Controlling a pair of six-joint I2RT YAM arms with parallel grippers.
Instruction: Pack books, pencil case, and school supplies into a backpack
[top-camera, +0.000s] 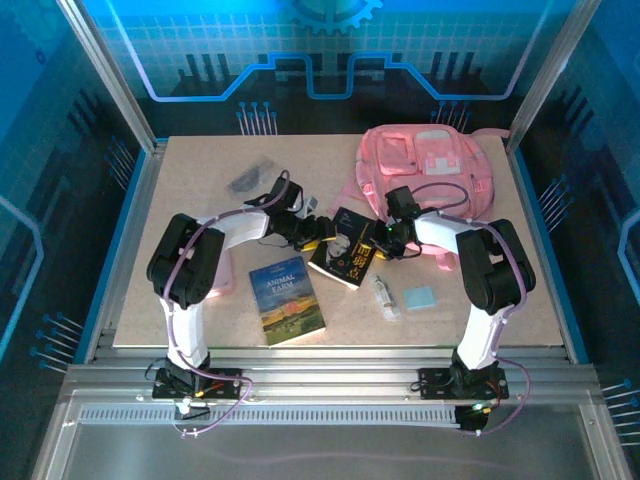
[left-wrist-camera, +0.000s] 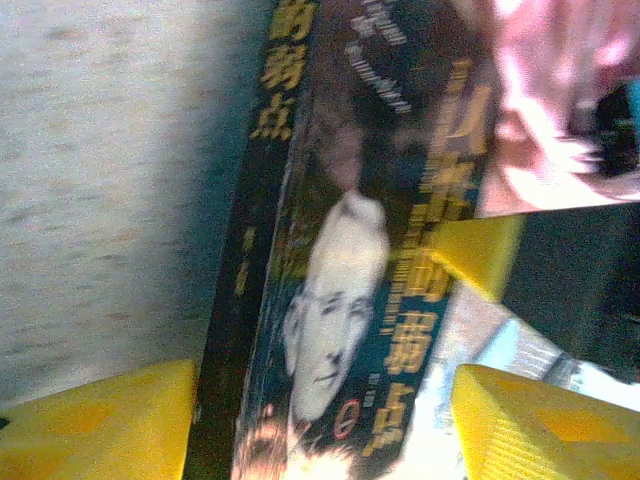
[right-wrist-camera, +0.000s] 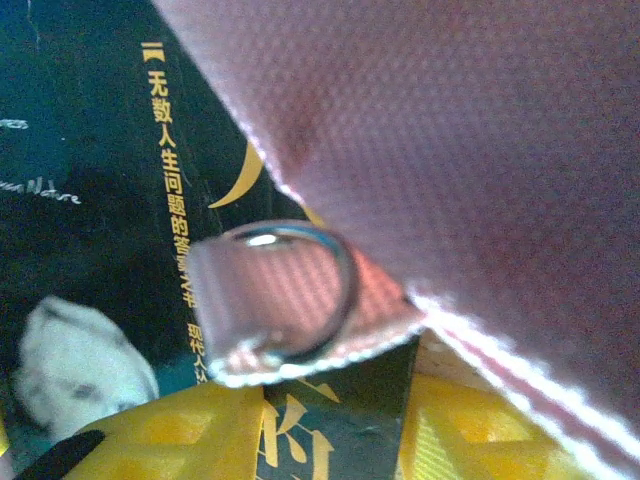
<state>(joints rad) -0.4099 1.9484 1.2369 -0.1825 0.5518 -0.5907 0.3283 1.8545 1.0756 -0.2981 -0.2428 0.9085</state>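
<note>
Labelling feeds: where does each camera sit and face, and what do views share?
Top external: above and behind the bases, looking down at the table; left arm and right arm show.
Left wrist: on the left arm, facing the black book between its yellow fingers.
Right wrist: on the right arm, facing a strap ring over that book; yellow fingers below.
Shared: the black book.

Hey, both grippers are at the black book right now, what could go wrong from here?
1. A pink strap's metal ring lies across the black book by the right gripper; it could snag.
2. The left gripper straddles the same book, so the grippers could collide.
</note>
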